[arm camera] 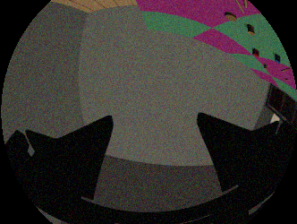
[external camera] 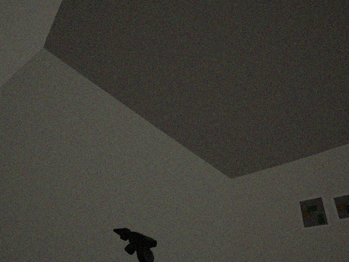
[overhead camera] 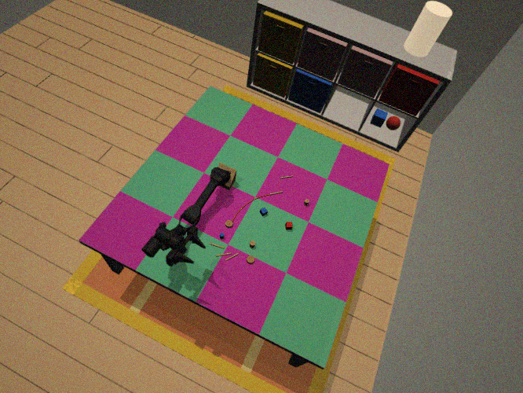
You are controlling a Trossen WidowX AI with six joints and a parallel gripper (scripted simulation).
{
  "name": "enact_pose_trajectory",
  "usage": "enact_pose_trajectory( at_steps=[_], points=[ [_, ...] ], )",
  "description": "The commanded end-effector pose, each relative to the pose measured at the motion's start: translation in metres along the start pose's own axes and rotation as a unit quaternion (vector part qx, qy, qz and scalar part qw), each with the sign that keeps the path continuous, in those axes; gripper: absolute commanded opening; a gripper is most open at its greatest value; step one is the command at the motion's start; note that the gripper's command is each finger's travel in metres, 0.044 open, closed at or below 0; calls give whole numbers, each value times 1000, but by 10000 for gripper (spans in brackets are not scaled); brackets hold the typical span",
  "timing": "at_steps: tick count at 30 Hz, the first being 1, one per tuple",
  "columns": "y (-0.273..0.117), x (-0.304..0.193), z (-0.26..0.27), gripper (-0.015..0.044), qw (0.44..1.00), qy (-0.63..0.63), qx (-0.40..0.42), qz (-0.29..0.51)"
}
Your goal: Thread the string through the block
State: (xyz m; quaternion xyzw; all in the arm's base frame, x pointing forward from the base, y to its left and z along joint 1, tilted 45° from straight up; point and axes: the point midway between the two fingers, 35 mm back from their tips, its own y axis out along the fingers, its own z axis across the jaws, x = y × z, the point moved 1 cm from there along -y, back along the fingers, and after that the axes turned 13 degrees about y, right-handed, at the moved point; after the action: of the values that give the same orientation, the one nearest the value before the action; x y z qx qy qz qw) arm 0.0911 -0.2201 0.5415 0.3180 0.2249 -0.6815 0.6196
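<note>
My gripper (overhead camera: 199, 254) (arm camera: 156, 118) is open and empty, raised above the near-left part of the table; its side shows in the exterior view (external camera: 121, 232). In the top view, a round wooden button (overhead camera: 228, 223) holds a string (overhead camera: 245, 204) that curves away to the right. The thin stick (overhead camera: 276, 192) at its free end lies flat. A larger wooden block (overhead camera: 231, 176) is partly hidden by the arm's base. Two small tan pieces (overhead camera: 306, 202) (overhead camera: 252, 244) stand on the table; no hole is discernible in any of these, so I cannot tell which is the holed block.
Loose sticks (overhead camera: 286, 177) (overhead camera: 216, 245) (overhead camera: 223, 255) (overhead camera: 232, 256) lie about. Others are a blue cube (overhead camera: 264, 211), a red cube (overhead camera: 288, 225) (arm camera: 255, 52), a small blue piece (overhead camera: 221, 235) and a loose wooden disc (overhead camera: 250, 259) (arm camera: 230, 16). A shelf (overhead camera: 363, 35) stands beyond the table.
</note>
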Motion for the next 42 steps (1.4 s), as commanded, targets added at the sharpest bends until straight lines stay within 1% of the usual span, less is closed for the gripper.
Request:
enact_pose_trajectory(
  at_steps=[1, 2, 5, 10, 14, 18, 22, 25, 30, 34, 37, 42],
  points=[
    [0, 0, 0, 426, 1000, 0, 0, 0],
    [0, 0, 0, 440, 1000, 0, 0, 0],
    [-8, -13, -2, 440, 999, -29, 12, 10],
    [-9, -71, -41, 440, 973, -231, 20, -4],
    [1, -111, -84, 440, 919, -393, 10, -24],
    [23, -140, -140, 440, 830, -555, -20, -51],
    [40, -148, -173, 440, 764, -641, -46, -64],
    [51, -148, -190, 440, 752, -652, -62, -68],
    [80, -143, -238, 440, 627, -766, -119, -78],
    [106, -127, -275, 440, 514, -836, -175, -79],
    [131, -99, -309, 440, 399, -882, -239, -72],
    [162, -41, -364, 440, 177, -918, -355, -25]
  ],
)
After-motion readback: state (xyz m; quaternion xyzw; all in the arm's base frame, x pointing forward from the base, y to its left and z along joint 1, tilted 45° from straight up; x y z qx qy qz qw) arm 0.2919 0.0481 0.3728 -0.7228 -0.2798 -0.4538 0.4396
